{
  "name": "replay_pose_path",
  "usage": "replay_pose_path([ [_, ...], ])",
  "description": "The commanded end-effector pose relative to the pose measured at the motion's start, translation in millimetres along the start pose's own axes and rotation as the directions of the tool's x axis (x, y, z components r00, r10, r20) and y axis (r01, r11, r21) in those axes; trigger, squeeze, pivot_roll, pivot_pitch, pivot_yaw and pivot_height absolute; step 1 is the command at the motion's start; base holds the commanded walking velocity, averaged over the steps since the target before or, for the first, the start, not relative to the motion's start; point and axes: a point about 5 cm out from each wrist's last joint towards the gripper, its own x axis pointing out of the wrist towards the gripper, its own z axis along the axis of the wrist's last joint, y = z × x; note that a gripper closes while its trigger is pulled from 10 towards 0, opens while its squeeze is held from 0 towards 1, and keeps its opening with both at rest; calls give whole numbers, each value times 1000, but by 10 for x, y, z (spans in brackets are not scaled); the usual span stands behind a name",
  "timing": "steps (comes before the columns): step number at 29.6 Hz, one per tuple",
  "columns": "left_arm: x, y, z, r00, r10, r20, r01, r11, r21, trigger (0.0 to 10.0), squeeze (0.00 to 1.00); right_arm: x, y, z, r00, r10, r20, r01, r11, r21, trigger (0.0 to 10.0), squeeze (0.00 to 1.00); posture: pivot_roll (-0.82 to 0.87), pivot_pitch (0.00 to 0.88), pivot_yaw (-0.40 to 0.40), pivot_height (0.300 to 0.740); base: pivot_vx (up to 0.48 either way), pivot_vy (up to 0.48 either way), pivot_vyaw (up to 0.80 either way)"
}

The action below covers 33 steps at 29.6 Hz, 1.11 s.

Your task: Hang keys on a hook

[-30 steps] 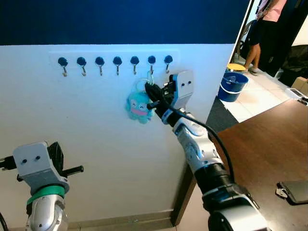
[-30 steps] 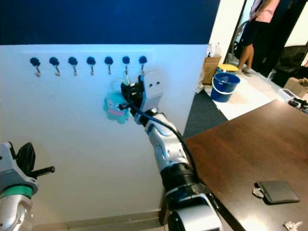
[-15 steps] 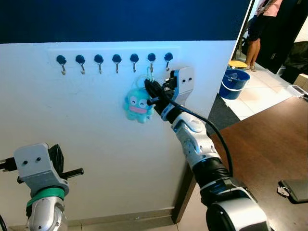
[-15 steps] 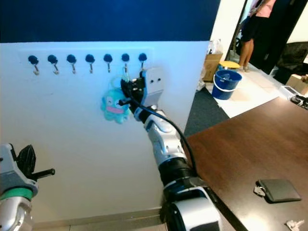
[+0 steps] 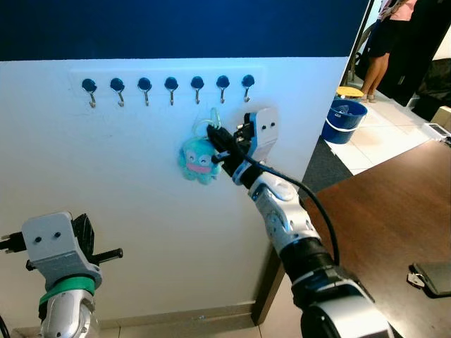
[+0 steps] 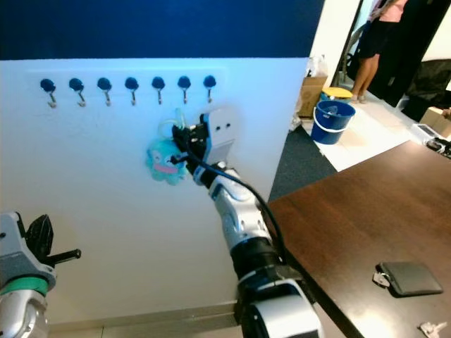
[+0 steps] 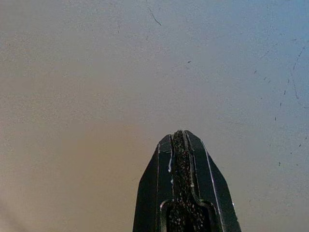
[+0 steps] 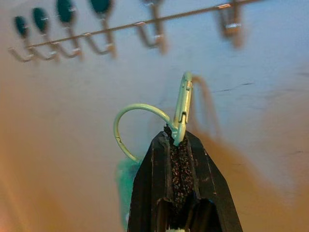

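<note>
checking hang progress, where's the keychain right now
The keychain is pinched in the right tool, held against the white wall just below the hook rail, not yet on a hook.

the wall [image 5: 141,204] is white below a dark navy band [image 5: 176,28]. the hooks [image 5: 169,88] are silver with dark blue round caps. the plush keychain [image 5: 196,159] is teal with a pink mouth, and its carabiner [image 8: 183,107] and ring [image 8: 133,118] are pale mint green. the right claw [image 8: 182,159] is black. the bucket [image 5: 342,122] is blue, the desk [image 5: 380,218] dark brown.
</note>
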Motion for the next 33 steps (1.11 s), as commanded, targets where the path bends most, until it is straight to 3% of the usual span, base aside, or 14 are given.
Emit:
replay_pose_path([
  [1, -22, 12, 26, 1000, 5, 8, -5, 1000, 6, 10000, 0, 25, 70, 35, 999, 38, 29, -39, 999, 5, 10000, 0, -61, 107, 65, 740, 0, 0, 0],
  [5, -31, -10, 53, 1000, -16, 25, 16, 1000, -15, 10000, 0, 41, 110, 77, 996, 73, 58, -74, 997, 14, 10000, 0, -61, 107, 65, 740, 0, 0, 0],
  [8, -58, -104, 113, 994, -92, 60, 96, 992, -76, 10000, 0, 50, 124, 113, 993, 90, 79, -91, 996, 12, 10000, 0, -60, 107, 63, 740, 0, 0, 0],
  [10, -109, -235, 195, 975, -192, 108, 207, 967, -151, 10000, 0, 61, 128, 152, 990, 94, 101, -96, 995, 15, 10000, 0, -60, 107, 63, 740, 0, 0, 0],
  [13, -145, -316, 233, 959, -251, 130, 271, 947, -174, 10000, 0, 68, 126, 172, 989, 95, 113, -98, 995, 20, 10000, 0, -60, 107, 63, 740, 0, 0, 0],
  [25, -146, -340, 220, 956, -266, 123, 283, 947, -154, 10000, 0, 89, 151, 174, 985, 130, 113, -135, 990, 39, 10000, 0, -56, 106, 64, 740, 0, 0, 0],
  [33, -145, -307, 226, 954, -268, 132, 287, 947, -147, 10000, 0, 155, 272, 130, 968, 238, 79, -242, 968, 59, 10000, 0, -52, 91, 61, 740, 0, 0, 0],
])
